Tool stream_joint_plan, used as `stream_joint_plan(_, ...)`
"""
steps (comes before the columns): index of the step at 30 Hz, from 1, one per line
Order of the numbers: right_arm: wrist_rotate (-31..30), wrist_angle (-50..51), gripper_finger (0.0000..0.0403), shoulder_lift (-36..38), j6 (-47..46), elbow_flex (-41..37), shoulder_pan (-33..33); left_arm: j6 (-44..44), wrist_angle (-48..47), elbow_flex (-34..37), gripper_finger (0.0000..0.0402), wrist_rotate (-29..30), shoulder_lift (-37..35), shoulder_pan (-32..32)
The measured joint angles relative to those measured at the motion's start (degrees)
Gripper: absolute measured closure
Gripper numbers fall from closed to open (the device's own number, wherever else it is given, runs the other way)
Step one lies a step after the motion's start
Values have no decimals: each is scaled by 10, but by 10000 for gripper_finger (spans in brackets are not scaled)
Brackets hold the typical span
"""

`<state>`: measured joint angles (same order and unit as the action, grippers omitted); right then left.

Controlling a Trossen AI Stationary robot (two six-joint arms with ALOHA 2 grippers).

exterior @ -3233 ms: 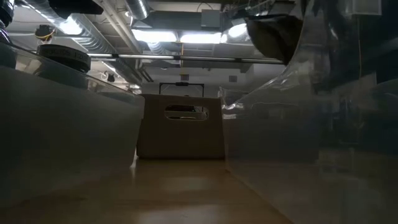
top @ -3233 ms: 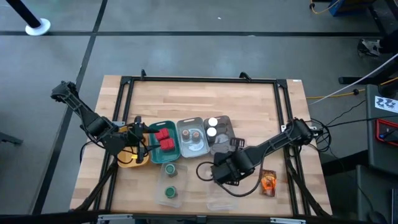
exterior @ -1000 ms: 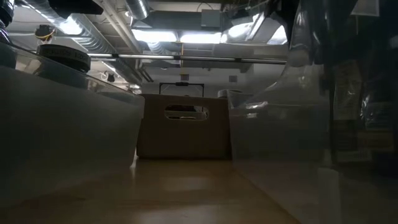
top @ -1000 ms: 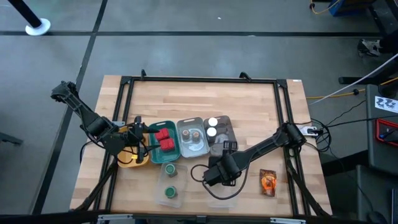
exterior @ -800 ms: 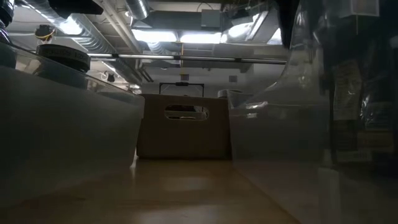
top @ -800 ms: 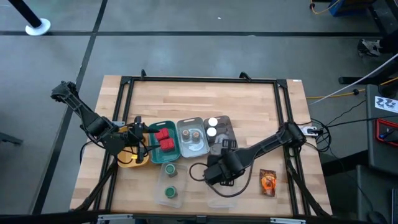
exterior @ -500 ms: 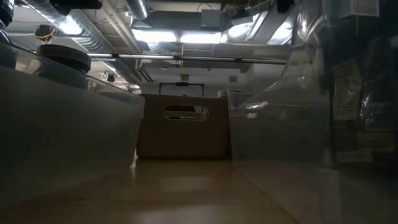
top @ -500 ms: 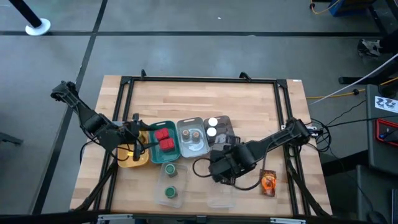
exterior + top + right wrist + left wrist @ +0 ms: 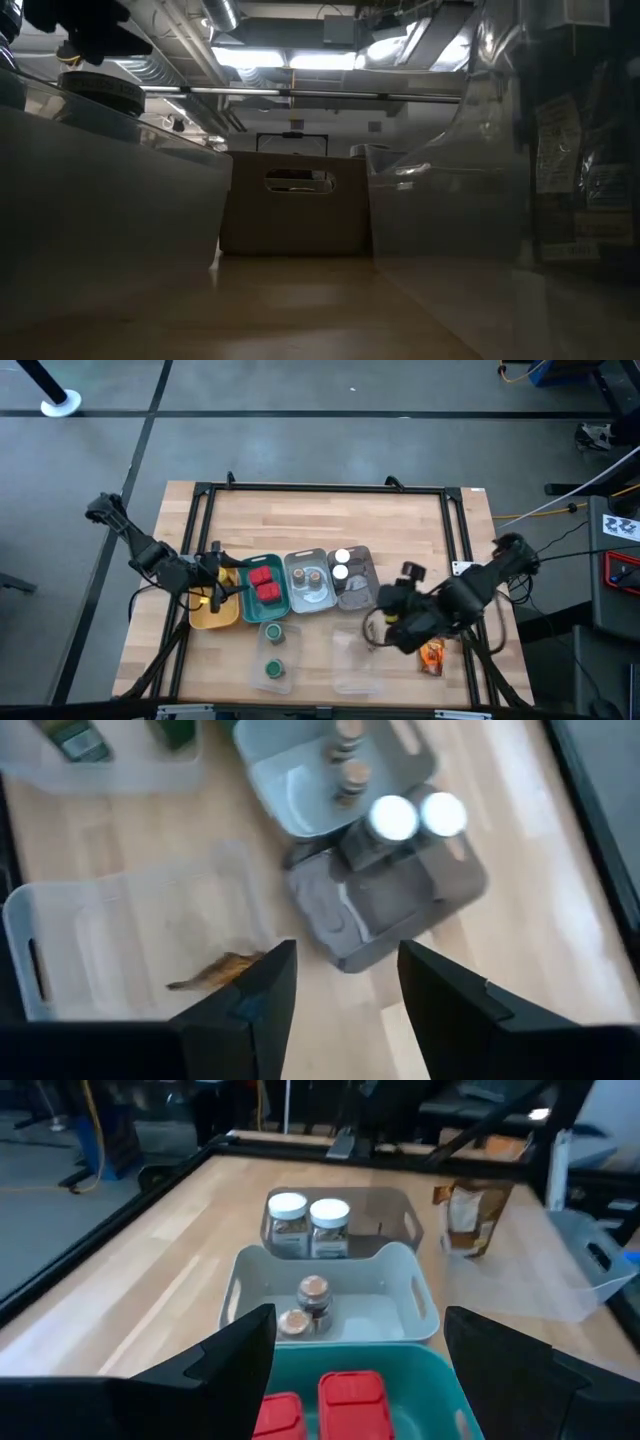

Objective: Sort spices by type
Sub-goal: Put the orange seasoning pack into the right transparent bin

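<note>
Starting at the front edge of the pale, plank-topped wooden counter [image 9: 330, 520], a clear plastic tub [image 9: 290, 682] at about 7 o'clock holds two round green-capped jars [image 9: 272, 631]. Just beside it, at 6 o'clock, a second clear tub [image 9: 30, 910] of thin, glossy plastic holds one flat, crumpled brown pouch [image 9: 225, 968]. At 4 o'clock a flat orange-red pouch [image 9: 432, 652] lies alone on the bare wood.

The right hand [image 9: 345, 950] hangs above the counter at 5 o'clock, between that pouch and the second tub. Its fingers are moderately apart and carry nothing.

Farther in, four rounded rectangular trays stand side by side in a row from 9 o'clock toward the centre. The yellow tray [image 9: 205, 622] is outermost, and the left hand [image 9: 360, 1320] hovers over it with fingers spread wide and nothing in them. Next comes the teal tray [image 9: 360, 1352] with blocky red boxes [image 9: 352, 1400]. Then comes the pale grey tray [image 9: 420, 1305] with handle slots, holding two small brown-capped jars [image 9: 312, 1290]. Last is the dark grey tray [image 9: 395, 1205], where two white-capped jars [image 9: 310, 1215] stand upright, touching.
</note>
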<state>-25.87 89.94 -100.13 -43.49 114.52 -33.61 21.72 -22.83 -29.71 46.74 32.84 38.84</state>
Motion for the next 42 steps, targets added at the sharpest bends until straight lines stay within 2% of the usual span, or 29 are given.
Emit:
stream_joint_plan(7,-45,1,226,94,-80,-87,-5,-110,147,86,128,-84,-86,-34)
stream_joint_plan(11,-38,0,226,144,-154,-156,-5,-161,203,121,128,-151,-131,-69)
stream_joint_plan(15,16,-7,226,186,-245,-233,-5,-169,217,144,128,-181,-175,-110)
stream_joint_plan(20,99,-80,226,211,-268,-322,-5,-174,218,161,128,-223,-220,-155)
stream_joint_plan(26,209,-143,226,212,-292,-397,-5,-162,197,182,128,-226,-267,-194)
stream_joint_plan(33,300,-183,226,211,-425,-475,-5,-143,162,182,128,-229,-299,-210)
stream_joint_plan(36,323,-214,226,211,-478,-495,-5,-143,157,182,128,-230,-303,-210)
stream_joint_plan(42,326,-280,226,211,-541,-515,-5,-142,155,182,128,-230,-303,-210)
